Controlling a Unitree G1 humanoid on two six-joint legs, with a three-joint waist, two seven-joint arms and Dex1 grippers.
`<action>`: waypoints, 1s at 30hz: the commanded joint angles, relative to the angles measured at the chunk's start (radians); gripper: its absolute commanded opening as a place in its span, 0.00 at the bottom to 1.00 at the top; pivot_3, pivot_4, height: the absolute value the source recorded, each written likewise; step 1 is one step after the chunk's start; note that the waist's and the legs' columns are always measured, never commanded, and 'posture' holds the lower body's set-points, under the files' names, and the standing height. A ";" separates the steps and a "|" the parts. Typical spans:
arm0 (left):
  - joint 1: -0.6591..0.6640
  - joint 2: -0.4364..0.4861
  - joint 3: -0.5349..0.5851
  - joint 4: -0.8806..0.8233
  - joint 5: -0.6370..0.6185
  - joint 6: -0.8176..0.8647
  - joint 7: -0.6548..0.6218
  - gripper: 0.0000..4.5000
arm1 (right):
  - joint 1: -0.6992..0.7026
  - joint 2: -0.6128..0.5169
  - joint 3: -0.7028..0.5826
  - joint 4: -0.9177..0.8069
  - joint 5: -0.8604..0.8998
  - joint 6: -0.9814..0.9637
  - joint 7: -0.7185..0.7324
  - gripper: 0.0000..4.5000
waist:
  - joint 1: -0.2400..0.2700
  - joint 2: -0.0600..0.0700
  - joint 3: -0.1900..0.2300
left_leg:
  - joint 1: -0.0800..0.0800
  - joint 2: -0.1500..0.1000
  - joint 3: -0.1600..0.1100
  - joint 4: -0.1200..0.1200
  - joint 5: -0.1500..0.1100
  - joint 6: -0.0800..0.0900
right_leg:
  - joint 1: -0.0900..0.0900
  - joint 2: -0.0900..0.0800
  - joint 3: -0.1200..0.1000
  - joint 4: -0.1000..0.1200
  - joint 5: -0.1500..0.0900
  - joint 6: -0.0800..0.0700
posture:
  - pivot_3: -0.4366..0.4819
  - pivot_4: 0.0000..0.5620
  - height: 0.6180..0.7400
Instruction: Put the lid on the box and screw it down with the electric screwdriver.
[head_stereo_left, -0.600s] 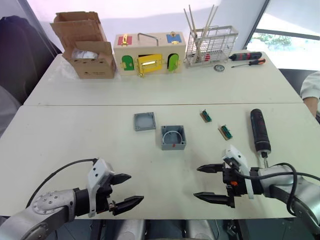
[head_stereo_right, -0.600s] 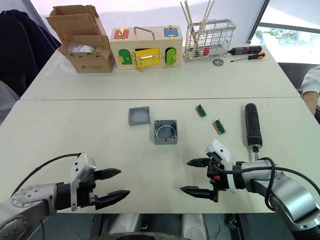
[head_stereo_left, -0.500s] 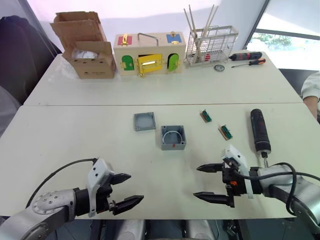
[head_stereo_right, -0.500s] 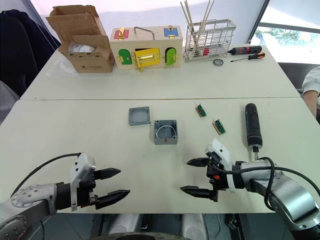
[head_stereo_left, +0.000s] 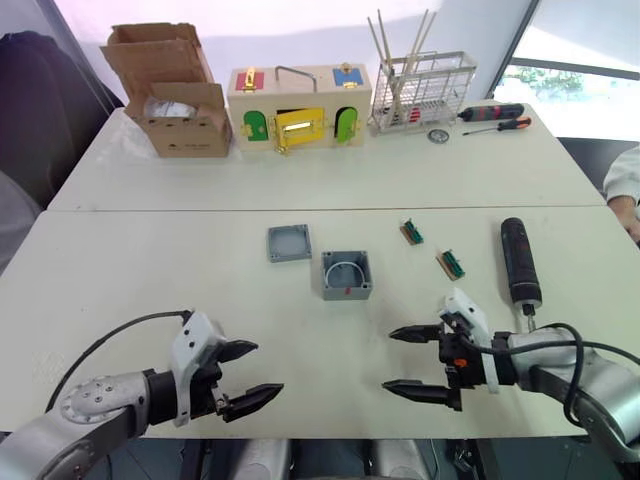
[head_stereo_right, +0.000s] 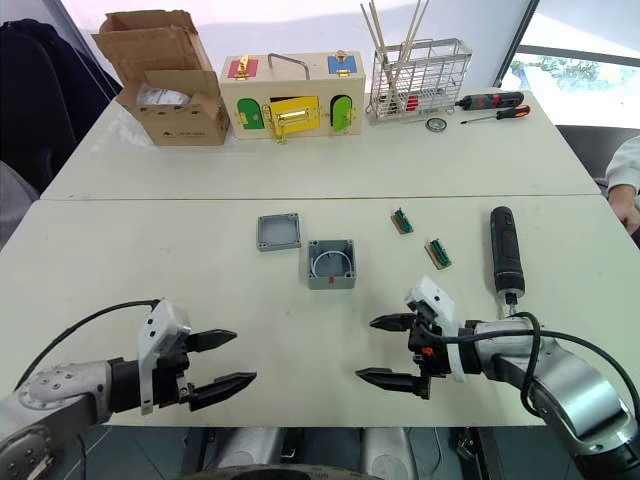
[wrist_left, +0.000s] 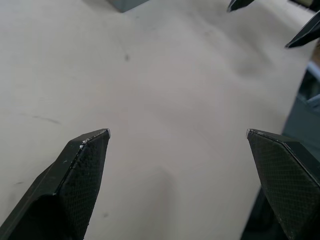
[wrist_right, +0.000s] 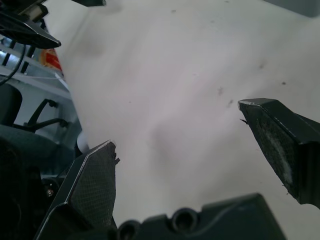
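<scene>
Lid (head_stereo_left: 289, 243) lies flat mid-table, just beside the open grey box (head_stereo_left: 347, 275). We judge it light, stiff and slick: pinch opposite rims. It is small, square, grey, shallow-rimmed. Left gripper (head_stereo_left: 250, 373) and right gripper (head_stereo_left: 411, 361) hover near the table's front edge, fingers spread, empty.

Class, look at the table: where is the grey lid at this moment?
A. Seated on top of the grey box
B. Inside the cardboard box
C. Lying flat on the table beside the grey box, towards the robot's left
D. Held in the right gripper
C: the lid lies flat on the table apart from the open box, to its left and slightly farther from the robot, and both grippers are empty.
</scene>
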 joint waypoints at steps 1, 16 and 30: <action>-0.129 0.132 0.117 0.055 -0.052 0.061 -0.071 1.00 | -0.073 0.019 -0.034 0.006 0.066 0.070 -0.023 1.00 | 0.002 -0.001 0.001 | 0.000 0.000 0.000 0.000 0.000 0.000 | 0.000 0.000 0.000 0.000 0.000 0.000 | 0.48 0.27 0.92; -1.196 0.118 -0.466 0.610 0.210 -0.020 -0.596 1.00 | -0.182 0.017 -0.187 -0.048 0.216 0.202 -0.129 1.00 | 0.005 -0.004 0.005 | -0.002 -0.001 0.000 0.002 0.000 0.000 | 0.000 0.002 -0.004 0.000 0.004 0.002 | 0.48 0.27 0.92; -1.316 -0.313 -0.717 0.929 0.490 -0.245 -0.706 1.00 | -0.019 0.090 -0.268 -0.170 0.202 0.193 -0.344 1.00 | -0.005 -0.007 0.007 | -0.003 0.000 0.001 0.005 0.001 0.000 | -0.004 0.003 -0.001 0.005 0.005 0.005 | 0.48 0.27 0.92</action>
